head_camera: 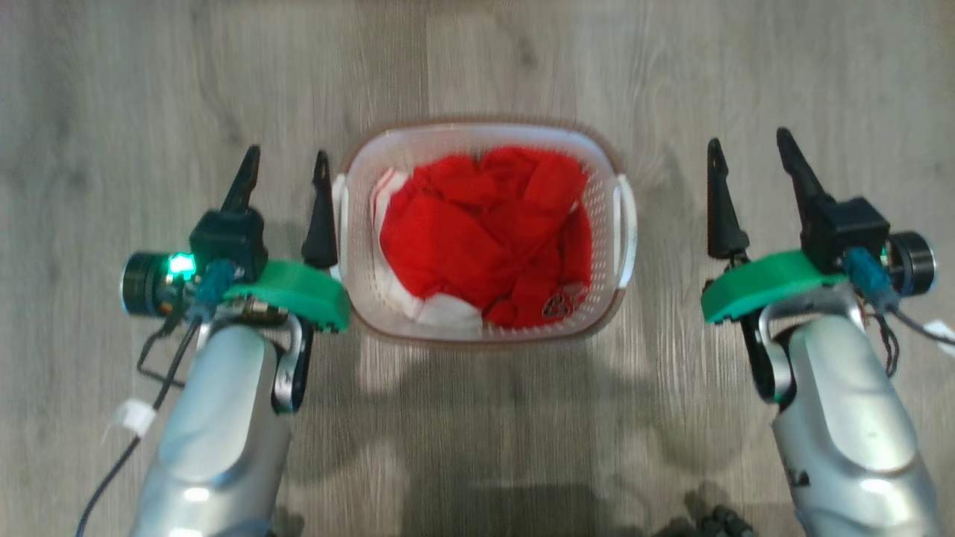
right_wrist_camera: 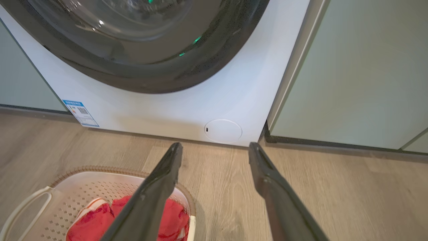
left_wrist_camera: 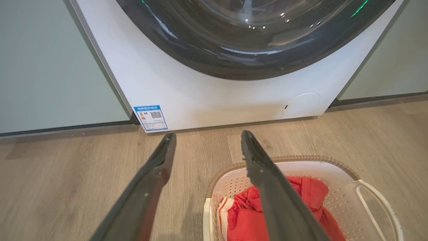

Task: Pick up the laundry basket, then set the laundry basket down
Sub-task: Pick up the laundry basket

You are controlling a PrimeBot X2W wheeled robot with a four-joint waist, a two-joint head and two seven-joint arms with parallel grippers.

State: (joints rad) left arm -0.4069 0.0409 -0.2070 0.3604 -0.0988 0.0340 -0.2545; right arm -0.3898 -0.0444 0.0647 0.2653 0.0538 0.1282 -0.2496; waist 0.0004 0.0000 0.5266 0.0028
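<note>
Laundry basket [left_wrist_camera: 339, 201] before washing machine [left_wrist_camera: 207, 97]

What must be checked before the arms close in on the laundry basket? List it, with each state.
1. The left gripper is open: ok.
2. The right gripper is open: ok.
3. The laundry basket sits upright on the floor between both grippers: ok.
4. The left gripper touches the left handle: cannot tell; it is close beside it.
5. The right gripper is at the right handle: not ok; bare floor lies between them.
6. The red clothes lie inside the rim: ok.
</note>
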